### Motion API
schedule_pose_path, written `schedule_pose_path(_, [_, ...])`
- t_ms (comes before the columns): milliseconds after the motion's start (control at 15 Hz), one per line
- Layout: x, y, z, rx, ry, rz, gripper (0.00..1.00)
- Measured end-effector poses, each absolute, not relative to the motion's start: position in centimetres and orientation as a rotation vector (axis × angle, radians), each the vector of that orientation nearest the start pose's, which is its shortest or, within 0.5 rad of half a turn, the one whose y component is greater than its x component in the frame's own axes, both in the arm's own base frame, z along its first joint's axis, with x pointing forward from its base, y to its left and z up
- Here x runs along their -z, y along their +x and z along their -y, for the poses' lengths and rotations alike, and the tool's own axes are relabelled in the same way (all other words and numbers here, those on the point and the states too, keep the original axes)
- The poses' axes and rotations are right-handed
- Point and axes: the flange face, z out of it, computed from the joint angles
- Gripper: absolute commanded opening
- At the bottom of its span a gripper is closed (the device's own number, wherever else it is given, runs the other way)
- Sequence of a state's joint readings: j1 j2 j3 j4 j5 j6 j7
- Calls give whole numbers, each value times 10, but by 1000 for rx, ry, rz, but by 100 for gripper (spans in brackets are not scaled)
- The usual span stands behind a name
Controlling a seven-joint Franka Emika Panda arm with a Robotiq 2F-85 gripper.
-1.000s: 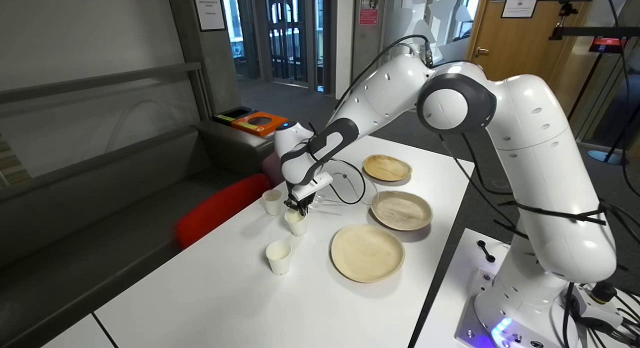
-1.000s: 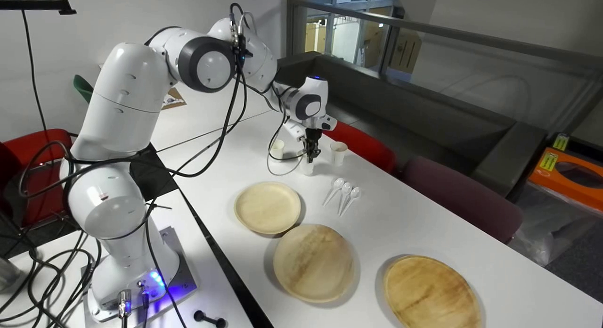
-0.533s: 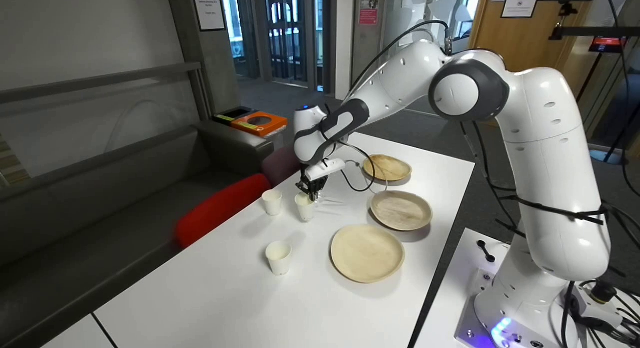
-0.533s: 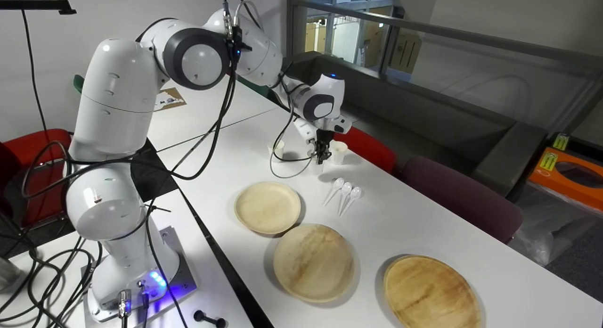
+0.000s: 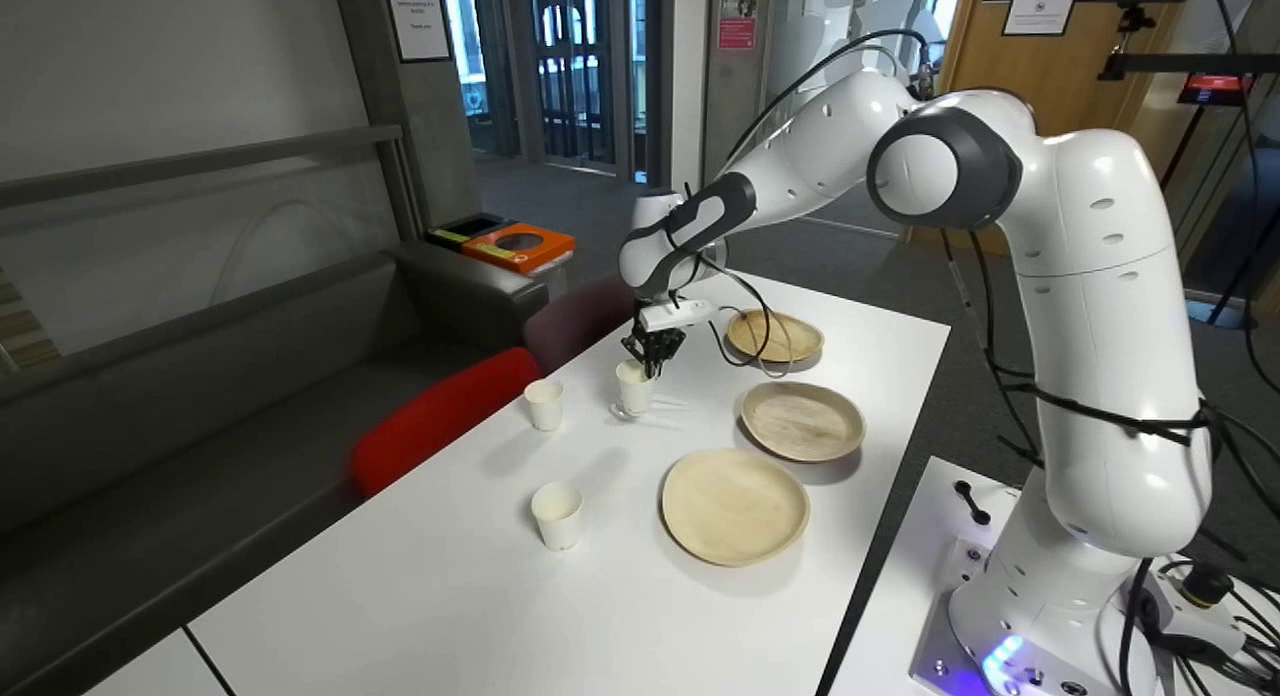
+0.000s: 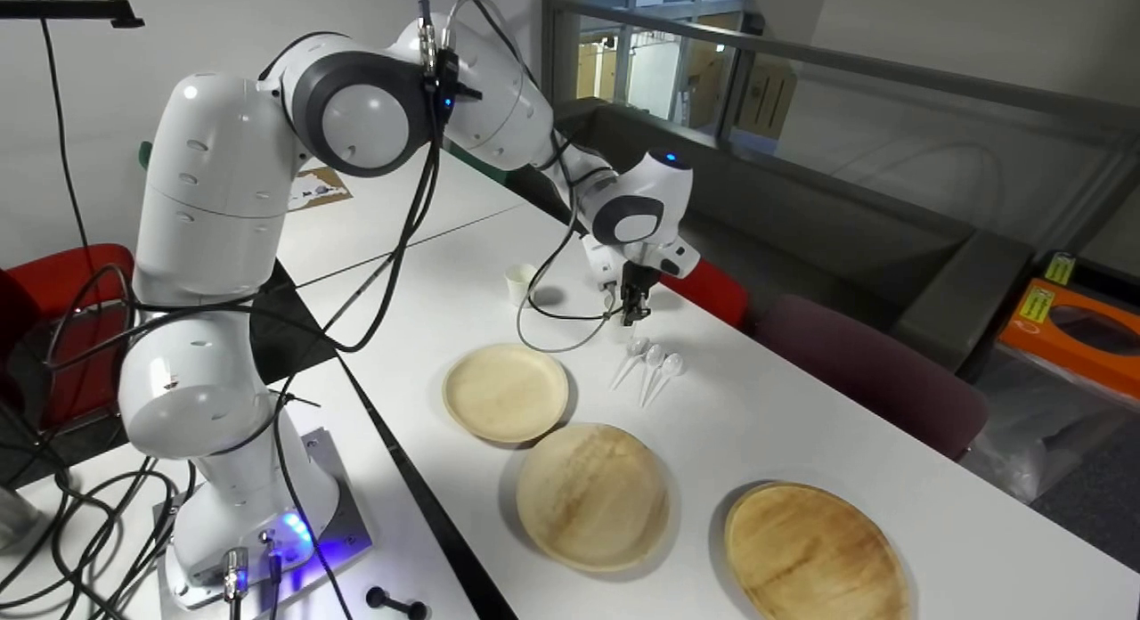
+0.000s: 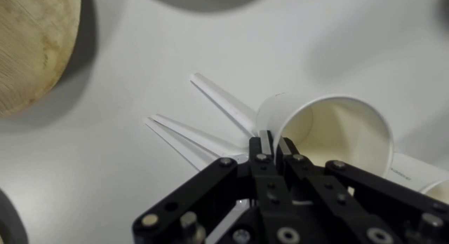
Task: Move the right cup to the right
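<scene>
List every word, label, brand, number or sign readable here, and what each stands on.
"Please empty your", apparently, on the pillar sign; rest too small.
Wall poster: too small.
Door sign: too blurred.
Yellow bin labels: too small.
Held cup, wrist view: tiny print, unreadable.
Other cup, wrist view: print too blurred.
Nothing else reads clearly.

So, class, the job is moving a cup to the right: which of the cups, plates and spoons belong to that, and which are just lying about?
For the job:
the gripped cup, with the pincer closed on its rim

Just lying about:
two other cups
three plates
three white spoons
</scene>
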State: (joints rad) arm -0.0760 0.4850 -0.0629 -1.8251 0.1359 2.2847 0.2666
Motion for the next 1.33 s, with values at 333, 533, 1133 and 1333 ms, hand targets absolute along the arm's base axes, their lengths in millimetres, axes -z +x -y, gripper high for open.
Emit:
schedule_pose_path(333, [-261, 631, 132, -53, -2870, -907, 1])
schedule_pose_path(533, [-256, 624, 164, -56, -2841, -997, 1])
schedule_pose_path(1133, [-249, 598, 256, -50, -2791, -1223, 1])
schedule_pose_path(1333, [-236, 598, 277, -63, -2772, -1281, 1])
